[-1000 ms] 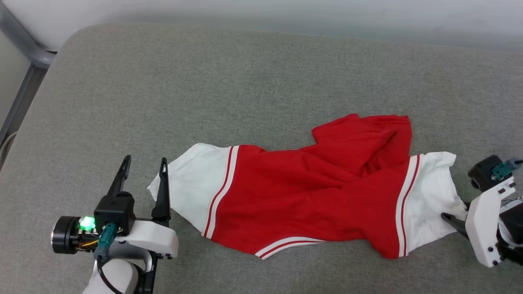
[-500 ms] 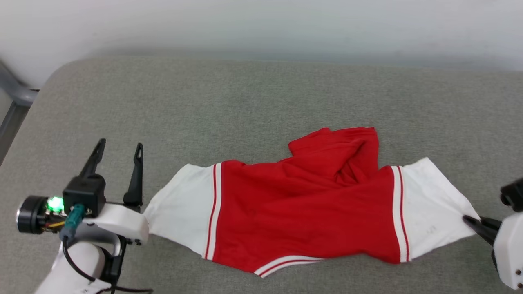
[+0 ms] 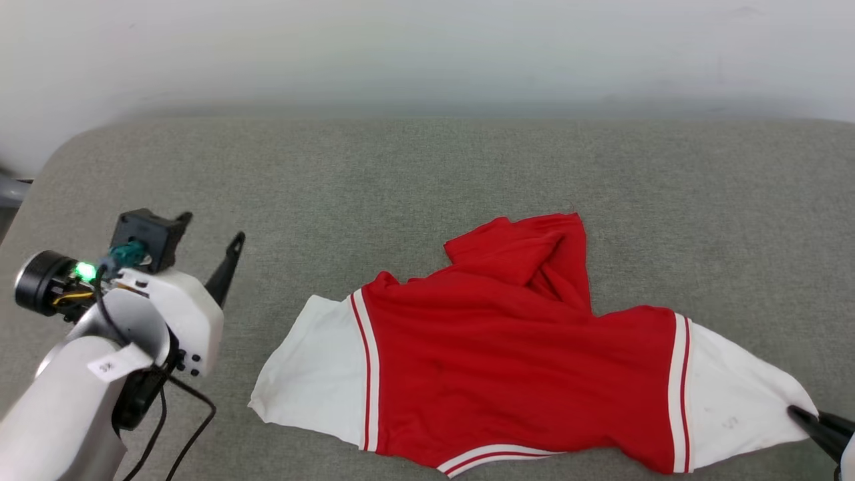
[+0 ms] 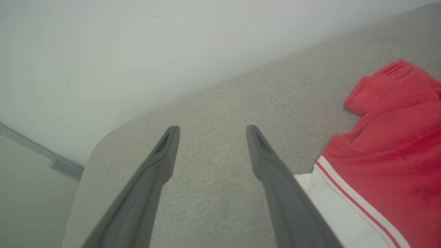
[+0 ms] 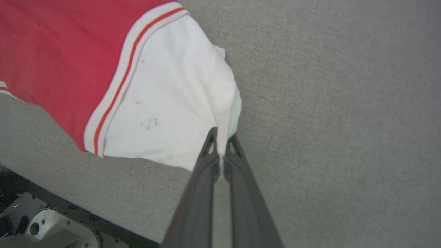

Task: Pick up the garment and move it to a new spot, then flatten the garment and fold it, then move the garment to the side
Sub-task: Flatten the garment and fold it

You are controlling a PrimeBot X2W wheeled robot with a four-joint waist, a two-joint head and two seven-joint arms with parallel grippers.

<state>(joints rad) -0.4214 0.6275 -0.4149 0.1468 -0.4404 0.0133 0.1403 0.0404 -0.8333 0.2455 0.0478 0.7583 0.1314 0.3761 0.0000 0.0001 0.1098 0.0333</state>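
Firstly, hidden parts. In the head view one finger of the left hand (image 3: 210, 230) was mostly behind its black wrist housing, so only its tip showed. The left wrist view (image 4: 212, 128) gave both dark tapered fingers, spread wide, empty, hovering above bare table (image 4: 213, 103).

The left forearm was pale, with a small white label (image 3: 110, 365) and a loose black cable (image 3: 180, 427). It came up from the lower left corner with the fingers aimed up and slightly right, well apart from the garment (image 3: 507, 354).

The table (image 3: 401, 174) was covered in grey woven fabric and had a rounded left corner.

The garment lay right of centre near the front edge: a red knit body and white short sleeves with red-and-white striped trim. The left sleeve lay flat. The upper part was bunched into overlapping folds, so its edge there could not be traced. The upward face was plain red and the underside was hidden.

The right hand (image 3: 801, 414) was cut off by the lower right corner. In its wrist view (image 5: 222, 136) the jaws were closed together, pinching the outer tip of the right white sleeve (image 5: 165, 96), with the cloth puckered into a ridge at the fingertips. Faint grey marks showed on that sleeve.
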